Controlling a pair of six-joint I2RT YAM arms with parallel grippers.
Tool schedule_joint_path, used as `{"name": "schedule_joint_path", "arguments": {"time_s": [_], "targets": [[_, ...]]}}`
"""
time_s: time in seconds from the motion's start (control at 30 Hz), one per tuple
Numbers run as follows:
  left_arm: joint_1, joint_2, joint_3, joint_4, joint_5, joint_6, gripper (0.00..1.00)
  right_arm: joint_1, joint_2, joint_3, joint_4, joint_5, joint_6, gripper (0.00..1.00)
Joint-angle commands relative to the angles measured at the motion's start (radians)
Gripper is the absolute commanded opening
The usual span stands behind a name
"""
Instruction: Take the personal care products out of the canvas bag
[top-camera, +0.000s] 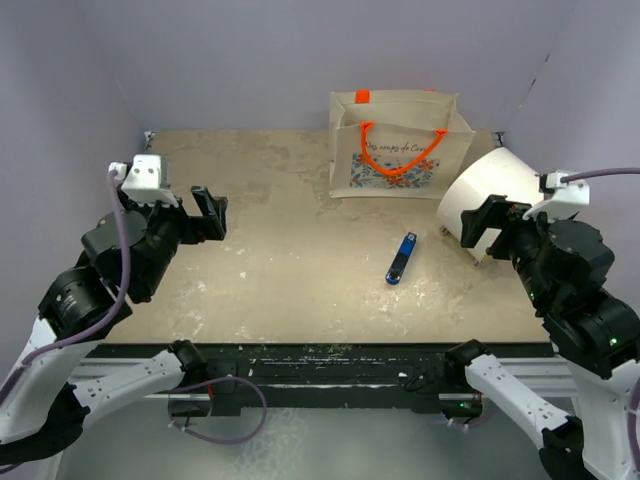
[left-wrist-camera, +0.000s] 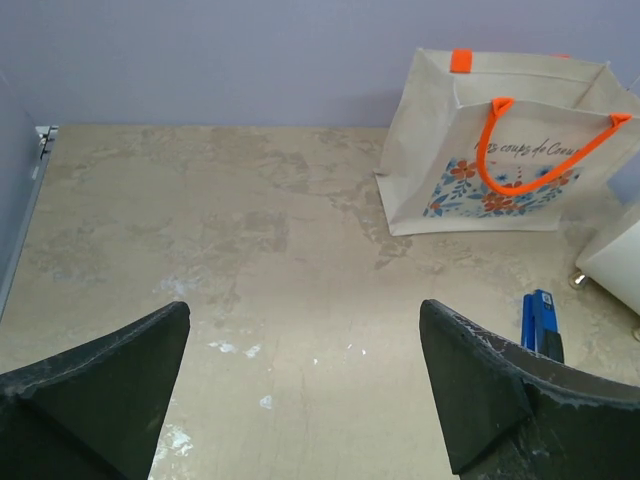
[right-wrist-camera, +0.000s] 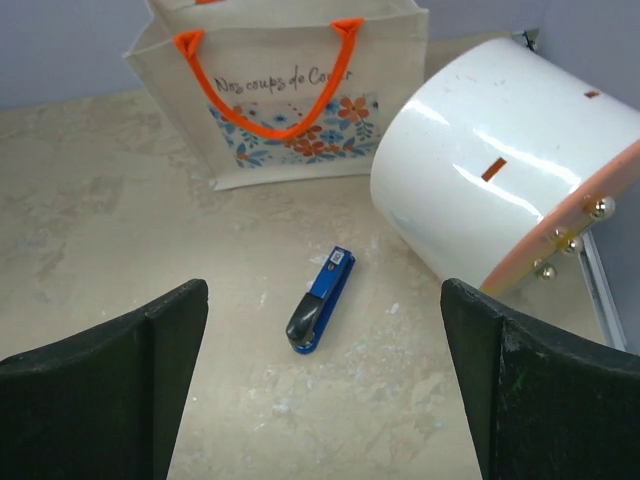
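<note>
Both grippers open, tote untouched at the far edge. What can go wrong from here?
1. The cream canvas bag stands free and its contents are hidden, so a blind reach may tip or drag it.
2. Its orange loop handle droops across the front; a finger might snag it.
3. The white cylinder lies on its side close by the right gripper; a swing toward the bag could knock it rolling.

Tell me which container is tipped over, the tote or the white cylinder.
The white cylinder, right of the canvas bag. It lies tipped on its side with its footed base showing; the bag stands upright, mouth up.
</note>
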Motion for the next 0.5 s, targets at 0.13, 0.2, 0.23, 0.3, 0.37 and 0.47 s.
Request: {"name": "schedule_joint_path", "arguments": {"time_s": [0.13, 0.2, 0.23, 0.3, 0.37, 0.47], "targets": [[0.106, 0.011, -0.139, 0.245, 0.127, 0.043, 0.99, 0.001, -0.015, -0.108, 0.045, 0.106, 0.101, 1.0], [0.123, 0.02, -0.166, 0.296, 0.146, 0.055, 0.99, 0.001, -0.018, -0.131, 0.046, 0.125, 0.118, 1.0], [0.13, 0.027, -0.175, 0.318, 0.155, 0.062, 0.99, 0.001, -0.023, -0.141, 0.045, 0.13, 0.125, 1.0], [0.141, 0.044, -0.184, 0.356, 0.172, 0.076, 0.99, 0.001, -0.034, -0.163, 0.051, 0.122, 0.137, 1.0], [0.15, 0.062, -0.191, 0.401, 0.189, 0.092, 0.99, 0.001, -0.052, -0.185, 0.065, 0.12, 0.151, 1.0], [0.16, 0.09, -0.194, 0.47, 0.203, 0.123, 0.99, 0.001, -0.084, -0.218, 0.085, 0.112, 0.169, 1.0]]}}
